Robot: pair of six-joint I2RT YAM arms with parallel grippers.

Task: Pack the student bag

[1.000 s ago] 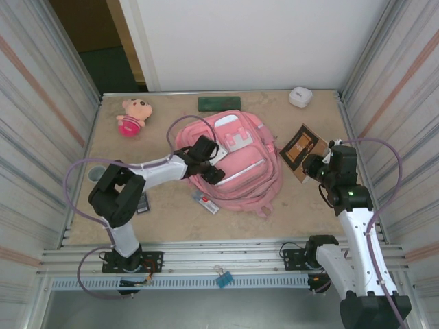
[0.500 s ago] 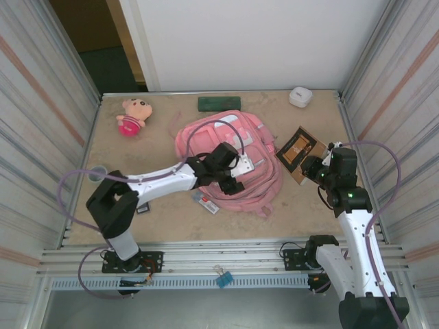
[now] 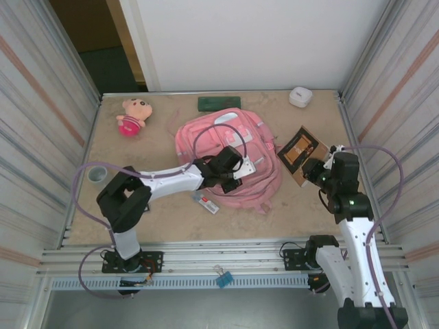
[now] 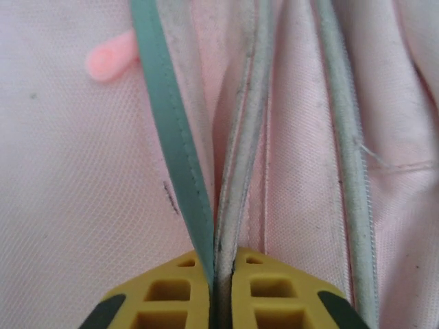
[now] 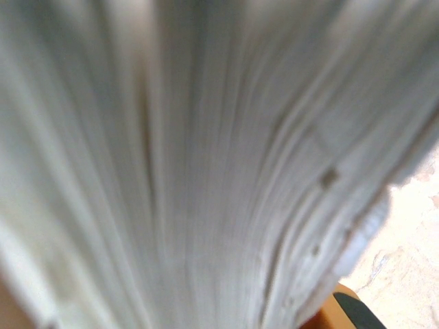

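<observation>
The bag (image 3: 257, 144) is laid flat in the middle of the bench (image 3: 164, 223), with its front pockets turned upward. The left hand (image 3: 238, 169) is set on the bag's near part. In the wrist view its yellow fingertips (image 4: 171, 301) are seen pressed together on a pale trim strip (image 4: 236, 171) of the bag. A teal strip (image 4: 168, 137) meets that trim at the fingertips, and a pink tab (image 4: 110, 58) is seen farther off on the fabric.

A book (image 3: 296, 147) is placed just right of the bag, and the right hand (image 3: 310, 168) is positioned at its near edge. Blurred page edges (image 5: 192, 171) are seen close before that wrist camera. This hand is pinching the book.

Behind the bag a green box (image 3: 219, 103) is found. A doll (image 3: 132, 113) is seen behind and left of the bag, and a white case (image 3: 300, 96) behind and right of it. A small pack (image 3: 206, 201) is laid at the bag's near left edge, and a tape roll (image 3: 97, 173) well to its left.
</observation>
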